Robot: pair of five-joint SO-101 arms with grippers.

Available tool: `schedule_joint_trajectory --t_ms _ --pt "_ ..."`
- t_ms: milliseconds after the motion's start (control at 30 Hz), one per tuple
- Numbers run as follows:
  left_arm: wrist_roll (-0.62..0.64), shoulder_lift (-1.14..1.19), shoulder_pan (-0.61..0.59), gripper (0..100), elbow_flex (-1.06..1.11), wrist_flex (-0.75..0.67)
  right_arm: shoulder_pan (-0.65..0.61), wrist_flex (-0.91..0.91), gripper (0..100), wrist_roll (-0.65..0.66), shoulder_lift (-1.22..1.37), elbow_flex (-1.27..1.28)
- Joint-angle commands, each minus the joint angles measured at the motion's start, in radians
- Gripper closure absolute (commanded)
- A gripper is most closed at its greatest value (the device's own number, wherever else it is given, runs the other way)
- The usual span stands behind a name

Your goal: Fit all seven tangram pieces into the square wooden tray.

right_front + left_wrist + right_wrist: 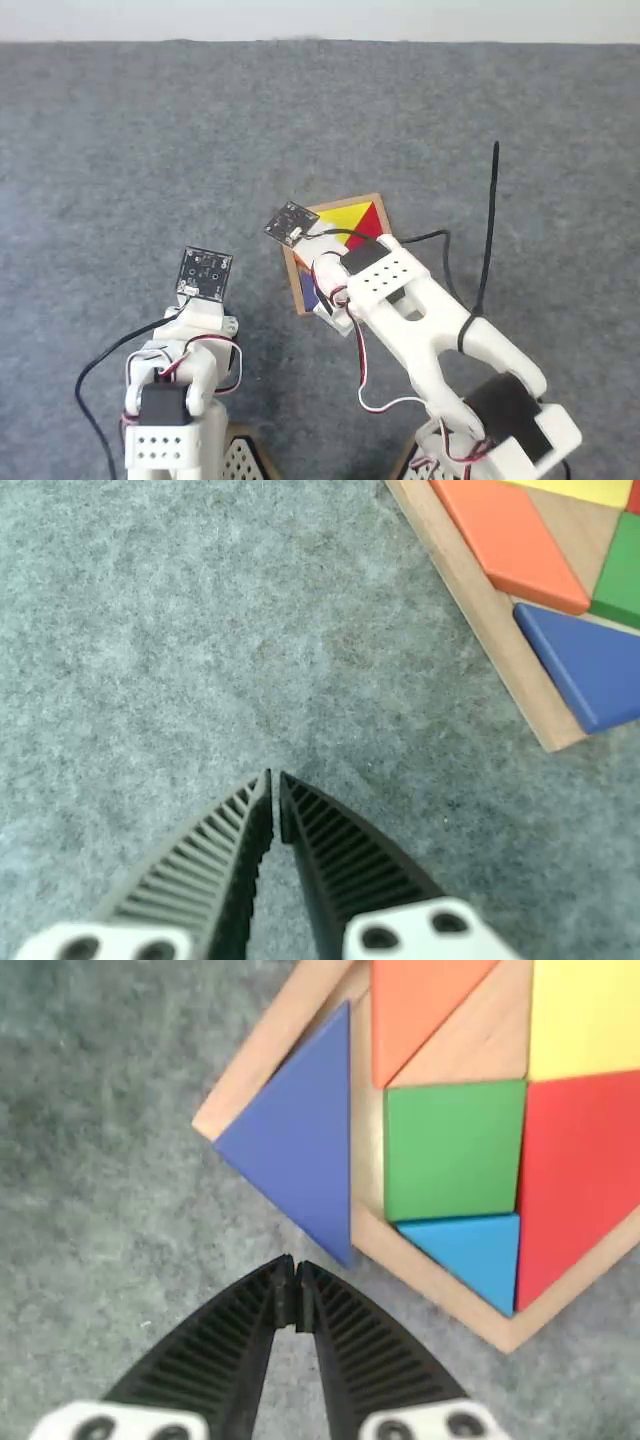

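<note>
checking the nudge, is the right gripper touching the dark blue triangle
Apart. The right wrist view shows carpet between the right gripper and the dark blue triangle.

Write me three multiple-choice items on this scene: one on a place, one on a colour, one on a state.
1. Where does the green square lie?
A. on the grey mat
B. in the tray, beside the red piece
C. in a gripper

2. What colour is the triangle that lies across the tray's corner rim?
A. yellow
B. green
C. dark blue

3. How does the right gripper stand?
A. shut, holding nothing
B. shut on a piece
C. wide open

Answers:
1 B: the green square's edge meets the red piece inside the rim.
2 C: the dark blue triangle covers the rim in the right wrist view.
3 A: its fingertips meet with nothing between them.
</note>
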Motion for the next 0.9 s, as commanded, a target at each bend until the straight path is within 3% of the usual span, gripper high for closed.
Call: schedule_joint_trajectory --t_ms 0,533,700,867 --pt "0.009 -0.020 -0.003 99 -0.012 0.005 0.001 -0.021 99.1 0.018 0.038 -0.052" --pt "0.009 -0.020 -0.003 99 -0.012 0.005 0.041 -0.021 99.1 0.014 0.211 -0.258" --pt "0.009 -0.020 -0.003 99 -0.012 0.005 0.022 0.002 99.1 0.012 0.156 -0.250" --pt "0.009 -0.020 -0.003 99 -0.012 0.005 0.048 -0.005 99.1 -0.029 -0.079 -0.124"
